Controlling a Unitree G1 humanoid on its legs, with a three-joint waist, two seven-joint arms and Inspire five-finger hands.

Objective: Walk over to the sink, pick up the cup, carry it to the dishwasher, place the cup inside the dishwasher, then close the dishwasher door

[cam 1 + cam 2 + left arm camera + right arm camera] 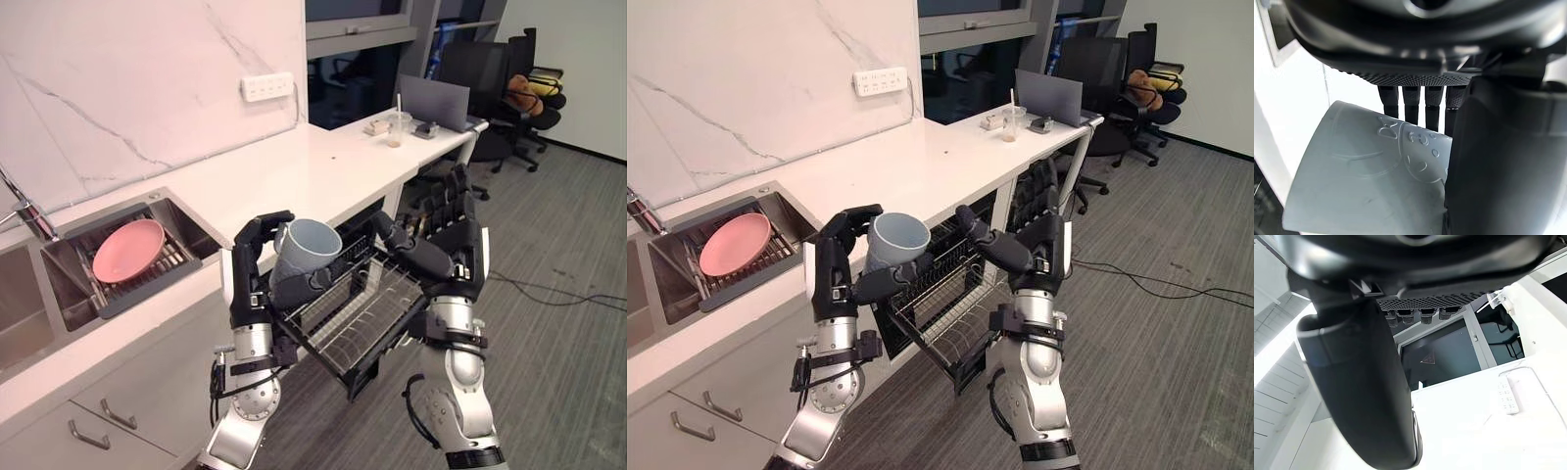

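A grey-blue cup (304, 253) is held upright in my left hand (253, 266), whose fingers and thumb curl round its side; the cup (1366, 181) shows close up past the fingers in the left wrist view. It hangs over the near left corner of the pulled-out wire dishwasher rack (377, 304) under the white counter. My right hand (446, 240) is raised over the rack's right side, fingers straight and thumb stretched toward the cup, holding nothing. The right thumb (1359, 382) shows in the right wrist view.
A pink plate (128, 249) lies on a rack in the sink (186, 230) at the left, beside a tap (24, 211). The white counter (294, 171) carries a drink cup (396, 127) and a laptop (431, 103) at its far end. Office chairs (490, 88) stand behind.
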